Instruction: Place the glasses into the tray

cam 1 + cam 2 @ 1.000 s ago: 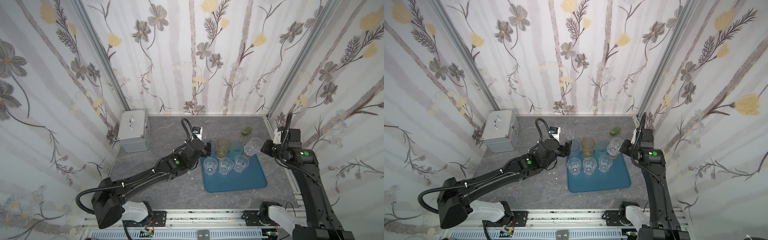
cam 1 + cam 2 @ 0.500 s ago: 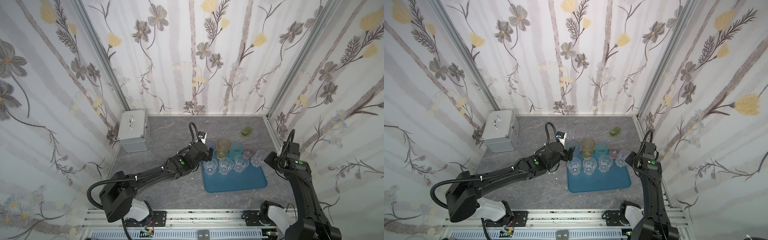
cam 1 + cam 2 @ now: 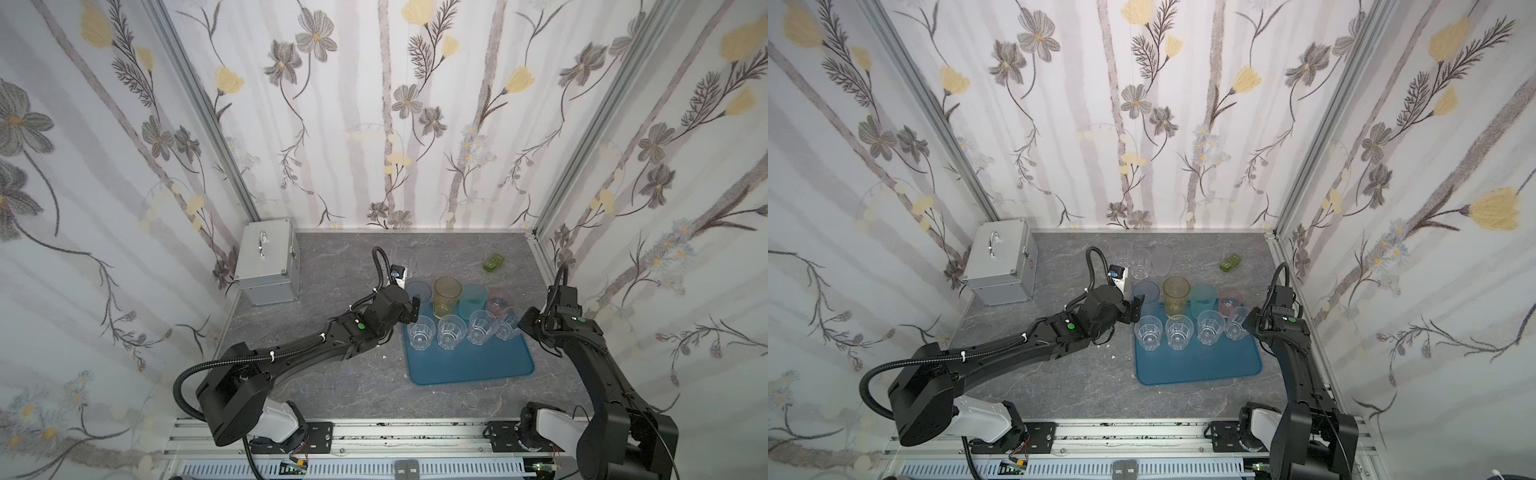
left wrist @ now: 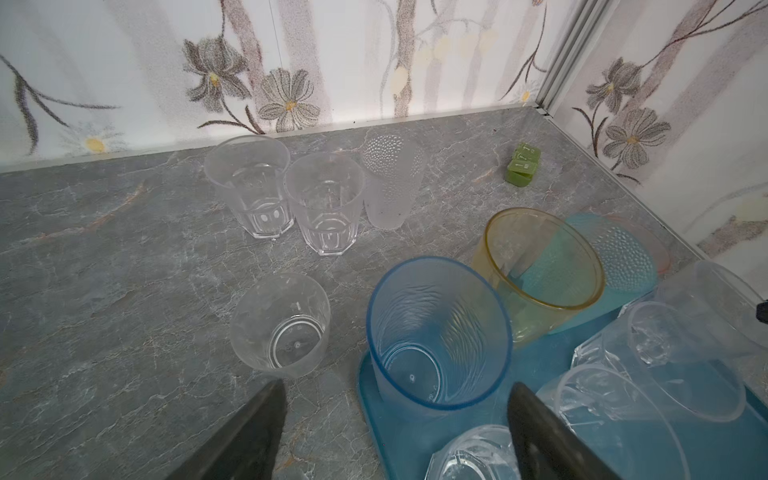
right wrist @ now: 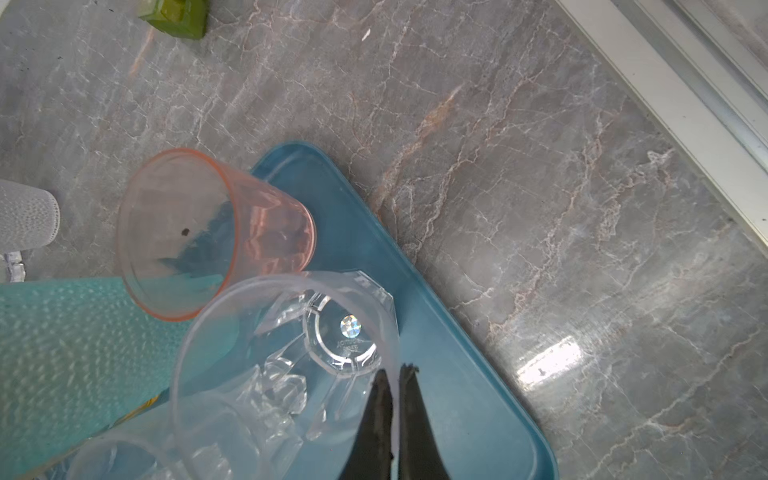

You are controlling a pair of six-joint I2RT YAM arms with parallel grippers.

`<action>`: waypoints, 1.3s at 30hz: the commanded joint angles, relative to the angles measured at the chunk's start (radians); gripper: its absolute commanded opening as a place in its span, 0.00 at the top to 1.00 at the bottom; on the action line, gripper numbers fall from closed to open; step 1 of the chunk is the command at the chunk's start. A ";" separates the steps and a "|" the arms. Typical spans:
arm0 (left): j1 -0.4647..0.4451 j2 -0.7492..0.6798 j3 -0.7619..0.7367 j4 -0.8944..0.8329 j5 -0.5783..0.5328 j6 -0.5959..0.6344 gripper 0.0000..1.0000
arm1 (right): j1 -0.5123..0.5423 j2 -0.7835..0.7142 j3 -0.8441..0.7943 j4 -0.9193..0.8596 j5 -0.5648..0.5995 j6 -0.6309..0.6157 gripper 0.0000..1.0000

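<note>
- The tray (image 3: 469, 365) lies flat on a grey tabletop (image 3: 332, 395) with pale, marble-like veins. A bright glare patch shows on the tabletop off the tray's right side in the right wrist view.
- Floral wallpaper (image 3: 415, 124) with grey and yellow blooms covers three walls around the tray. Metal strips run up the two back corners.
- Along the tray's far edge stand the blue glass (image 3: 417, 289), yellow glass (image 3: 446, 297), teal glass (image 3: 473, 299) and pink glass (image 3: 498, 298).
- Just nearer on the tray is a row of clear glasses (image 3: 451, 336), three of them, upright and faceted.
- The right gripper (image 5: 395, 370) is pinched tight on the rim of a fourth clear glass (image 5: 291, 353). That glass is tilted at the row's right end, above the tray's right side.
- The left gripper (image 4: 395, 383) hangs at the tray's far left corner, in front of the blue glass, with its jaws wide apart and empty.
- Beyond that corner, off the tray, stand four loose glasses (image 4: 324, 203): two faceted, one frosted and dotted, and one small.
- A silver case (image 3: 268, 266) sits well left of the tray.
- A small green object (image 3: 493, 262) lies past the tray's far right corner.
- A metal rail (image 3: 395, 440) on the tray's near side carries both arm bases.
</note>
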 commanded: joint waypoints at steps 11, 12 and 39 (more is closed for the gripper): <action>0.016 -0.028 -0.006 0.033 -0.014 -0.010 0.14 | 0.034 -0.035 0.071 -0.015 0.047 -0.028 0.71; 0.019 -0.031 -0.007 0.033 -0.015 -0.008 0.14 | 0.041 -0.039 0.087 -0.026 0.044 -0.028 0.70; 0.394 -0.145 -0.175 0.014 0.190 -0.182 0.15 | 0.561 0.511 0.800 0.065 -0.055 0.084 0.56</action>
